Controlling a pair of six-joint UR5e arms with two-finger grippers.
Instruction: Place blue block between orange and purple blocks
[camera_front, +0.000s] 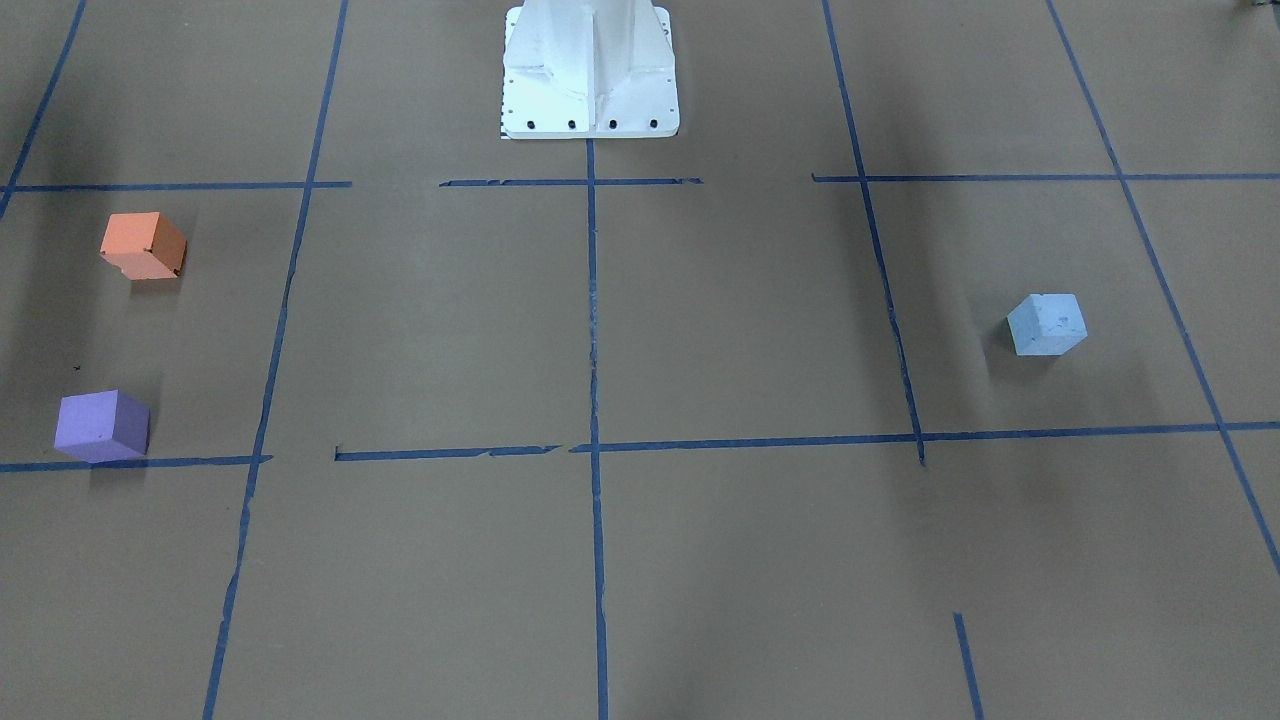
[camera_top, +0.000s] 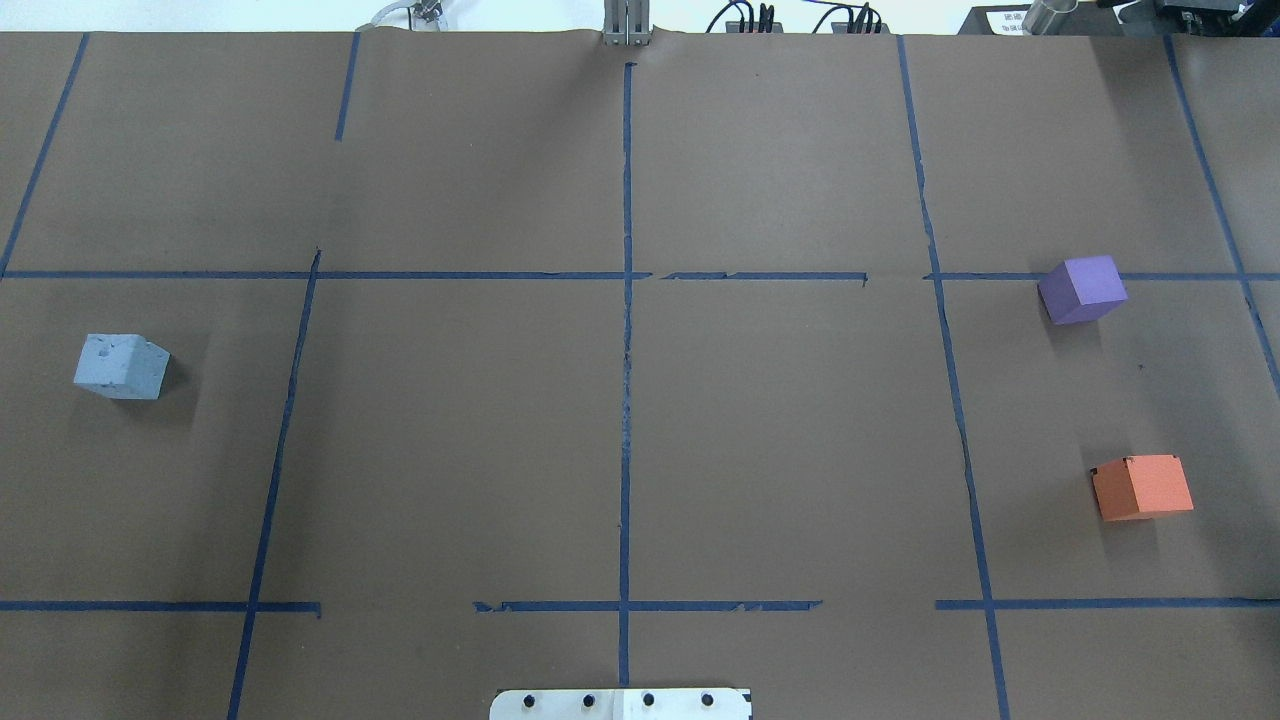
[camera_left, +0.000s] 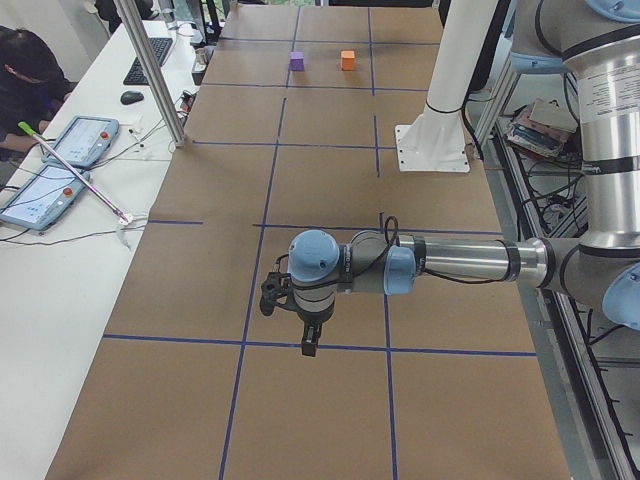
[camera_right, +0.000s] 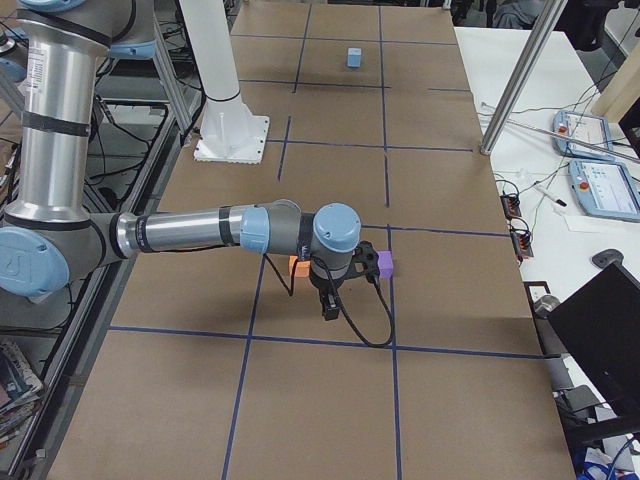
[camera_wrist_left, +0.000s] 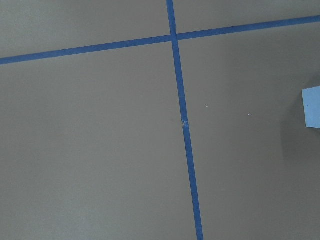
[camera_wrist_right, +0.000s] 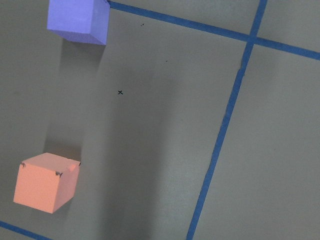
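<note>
The light blue block (camera_front: 1046, 324) sits alone on the robot's left side of the table (camera_top: 121, 366); its edge shows in the left wrist view (camera_wrist_left: 312, 106). The orange block (camera_top: 1142, 487) and the purple block (camera_top: 1082, 289) sit apart on the robot's right side, with bare paper between them (camera_wrist_right: 46, 182) (camera_wrist_right: 79, 21). My left gripper (camera_left: 305, 345) hangs above the table near the blue block, which is partly visible in that view. My right gripper (camera_right: 330, 310) hangs over the orange (camera_right: 298, 266) and purple (camera_right: 386, 264) blocks. I cannot tell whether either gripper is open or shut.
Brown paper with a blue tape grid covers the table. The white robot base (camera_front: 591, 70) stands at the table's robot-side edge. A metal post (camera_left: 150, 70) and a side desk with tablets (camera_left: 60, 165) and an operator (camera_left: 30, 70) lie beyond the far edge.
</note>
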